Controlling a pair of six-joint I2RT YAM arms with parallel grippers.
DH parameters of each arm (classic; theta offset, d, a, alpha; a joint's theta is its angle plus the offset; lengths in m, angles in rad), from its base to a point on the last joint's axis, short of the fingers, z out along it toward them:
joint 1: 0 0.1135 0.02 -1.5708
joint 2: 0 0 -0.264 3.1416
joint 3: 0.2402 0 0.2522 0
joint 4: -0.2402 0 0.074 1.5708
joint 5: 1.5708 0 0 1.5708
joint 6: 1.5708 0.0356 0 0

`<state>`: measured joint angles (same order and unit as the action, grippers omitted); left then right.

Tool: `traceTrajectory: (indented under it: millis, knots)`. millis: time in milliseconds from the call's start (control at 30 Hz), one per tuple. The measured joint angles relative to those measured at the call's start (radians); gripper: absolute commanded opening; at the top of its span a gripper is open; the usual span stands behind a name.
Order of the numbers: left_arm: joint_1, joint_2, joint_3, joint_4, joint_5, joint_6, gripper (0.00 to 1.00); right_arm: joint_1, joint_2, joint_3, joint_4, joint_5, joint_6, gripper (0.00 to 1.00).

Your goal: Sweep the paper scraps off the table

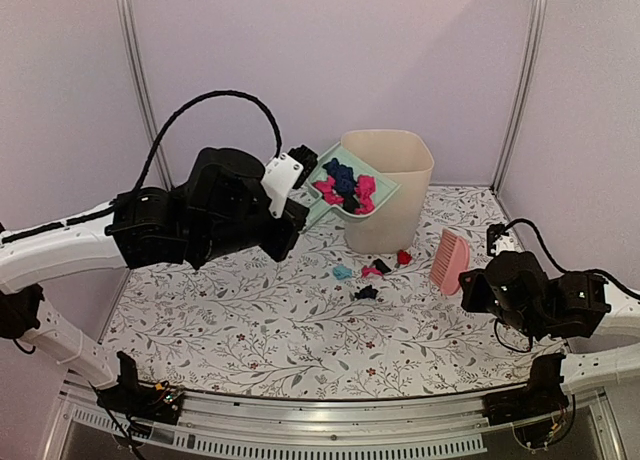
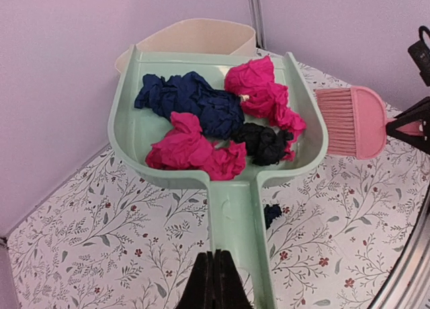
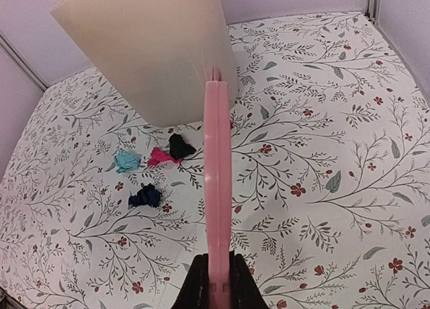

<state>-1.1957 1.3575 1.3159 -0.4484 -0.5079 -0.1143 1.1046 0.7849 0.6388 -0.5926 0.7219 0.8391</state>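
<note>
The left arm stretches across the middle left of the top view. Its left hand (image 2: pixel 215 272) is clamped tight on the handle of a green dustpan (image 2: pixel 134 138), held raised at the left rim of a beige bin (image 1: pixel 395 215). Most paper scraps (image 2: pixel 201 117) lie in the pan, and a few lie on the surface (image 1: pixel 250 320) just below the bin. At lower right, the right hand (image 3: pixel 216 285) is closed on a pink brush (image 3: pixel 217 188), edge-on and pointing towards the bin.

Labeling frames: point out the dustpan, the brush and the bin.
dustpan (image 2: pixel 232 211), left wrist view, on its handle.
brush (image 1: pixel 452 260), top external view, on its head.
bin (image 1: pixel 395 210), top external view, on its front wall.
</note>
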Motion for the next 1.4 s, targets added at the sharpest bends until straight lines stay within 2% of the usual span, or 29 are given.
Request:
traceTrajectory:
  millis: [167, 467, 800, 1000, 1400]
  knots:
    - [0.055, 0.07, 0.089, -0.001, -0.003, 0.044, 0.0, 0.0, 0.01, -0.008, 0.002, -0.008, 0.001, 0.0]
    - [0.081, 0.238, 0.296, 0.035, -0.055, 0.166, 0.0, 0.0, 0.02, -0.017, 0.005, -0.026, 0.0, 0.0]
    - [0.125, 0.398, 0.403, 0.164, -0.13, 0.361, 0.0, 0.0, -0.014, -0.043, 0.007, -0.028, 0.001, 0.0]
    - [0.179, 0.551, 0.529, 0.22, -0.141, 0.486, 0.0, 0.0, -0.009, -0.043, 0.007, -0.028, 0.003, 0.0]
    - [0.217, 0.719, 0.617, 0.389, -0.238, 0.73, 0.0, 0.0, 0.001, -0.043, 0.006, -0.029, 0.006, 0.0]
